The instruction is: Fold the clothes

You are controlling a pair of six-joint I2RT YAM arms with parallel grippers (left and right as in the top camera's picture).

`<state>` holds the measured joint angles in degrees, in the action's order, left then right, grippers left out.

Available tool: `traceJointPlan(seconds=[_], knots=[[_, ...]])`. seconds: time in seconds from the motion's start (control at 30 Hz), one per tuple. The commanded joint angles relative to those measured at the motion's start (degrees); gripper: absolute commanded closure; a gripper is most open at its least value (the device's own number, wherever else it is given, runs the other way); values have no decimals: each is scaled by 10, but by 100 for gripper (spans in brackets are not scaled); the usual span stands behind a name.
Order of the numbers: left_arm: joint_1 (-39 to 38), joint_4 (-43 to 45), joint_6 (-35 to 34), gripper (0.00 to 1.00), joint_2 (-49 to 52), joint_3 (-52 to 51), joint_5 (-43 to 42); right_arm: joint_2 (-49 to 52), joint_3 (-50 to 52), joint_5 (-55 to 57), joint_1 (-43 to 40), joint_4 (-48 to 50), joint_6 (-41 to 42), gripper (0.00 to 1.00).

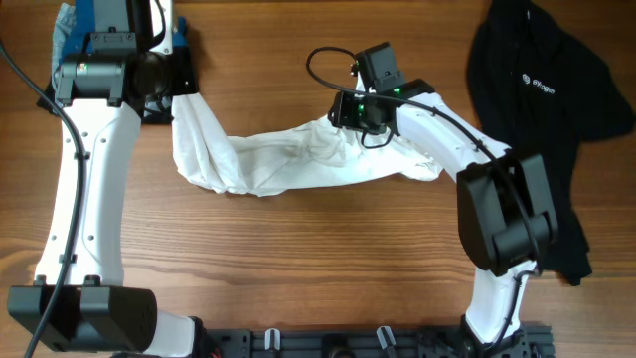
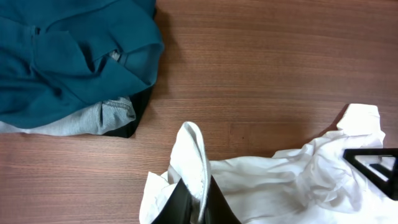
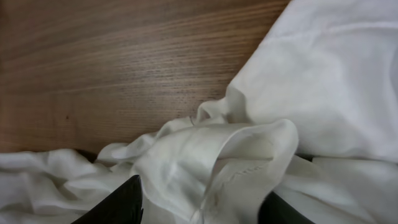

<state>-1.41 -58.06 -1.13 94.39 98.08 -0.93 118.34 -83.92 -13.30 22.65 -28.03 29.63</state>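
Note:
A white garment (image 1: 288,159) lies crumpled in a long band across the middle of the table. My left gripper (image 2: 198,190) is shut on a raised edge of the white garment (image 2: 280,180) at its left end; from overhead it (image 1: 171,94) is mostly hidden under the arm. My right gripper (image 3: 199,202) is half open and closing, with a fold of the white garment (image 3: 323,74) bunched between them. From overhead it (image 1: 350,121) sits over the garment's upper right part.
A black garment (image 1: 542,89) with a small logo lies at the right side of the table. A pile with a teal garment (image 2: 68,56) and grey cloth (image 2: 93,118) sits at the far left corner (image 1: 75,25). Bare wood lies in front.

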Motion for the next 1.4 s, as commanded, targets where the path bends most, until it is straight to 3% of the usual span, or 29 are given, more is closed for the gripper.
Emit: traceJointPlan(seconds=[0.0, 0.17, 0.2, 0.27, 0.3, 0.6, 0.93, 1.37], knots=[[4, -1, 7, 96, -9, 3, 4, 18, -6, 17, 4, 2, 5, 51], [4, -3, 7, 96, -9, 3, 4, 18, -6, 13, 4, 2, 8, 61], [4, -3, 7, 96, -9, 3, 4, 18, -6, 13, 4, 2, 8, 68], [4, -3, 7, 96, -9, 3, 4, 18, -6, 13, 4, 2, 9, 92], [4, -3, 7, 96, -9, 3, 4, 18, -6, 13, 4, 2, 10, 96], [4, -3, 7, 96, -9, 3, 4, -56, -6, 21, -17, -22, -13, 96], [4, -2, 7, 96, -9, 3, 10, -217, -6, 30, -144, -83, -96, 96], [6, 5, 7, 96, -9, 3, 51, -243, -6, 24, -276, -113, -163, 96]])
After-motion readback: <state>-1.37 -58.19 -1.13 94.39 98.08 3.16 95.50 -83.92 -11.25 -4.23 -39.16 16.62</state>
